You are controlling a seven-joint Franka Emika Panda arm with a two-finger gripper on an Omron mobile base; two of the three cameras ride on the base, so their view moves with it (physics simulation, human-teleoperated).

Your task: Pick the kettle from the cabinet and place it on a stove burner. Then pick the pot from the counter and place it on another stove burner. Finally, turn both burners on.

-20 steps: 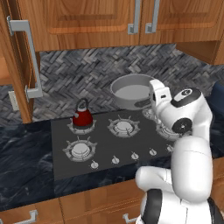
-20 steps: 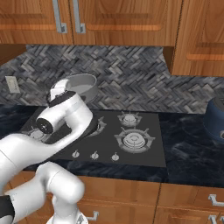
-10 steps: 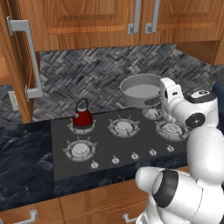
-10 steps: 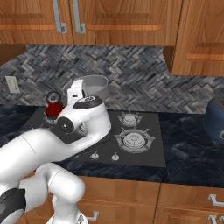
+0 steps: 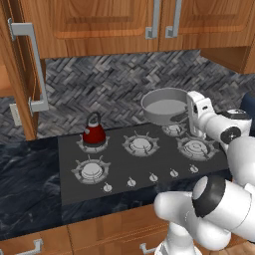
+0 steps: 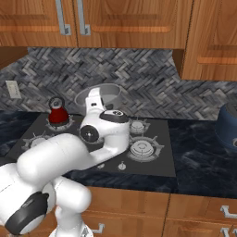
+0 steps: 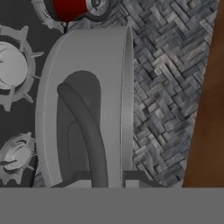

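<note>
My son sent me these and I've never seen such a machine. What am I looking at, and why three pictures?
It is a computer-drawn kitchen with a white robot arm. Two pictures come from cameras behind the arm, to its left and right; the third looks along its hand. On the dark cooktop a small red kettle sits on a back burner. The arm's fingers are shut on the handle of a grey steel pot, held up over the back of the stove.

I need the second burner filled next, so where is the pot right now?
The pot is held up by the gripper over the cooktop's back right burner, right of the kettle.
</note>
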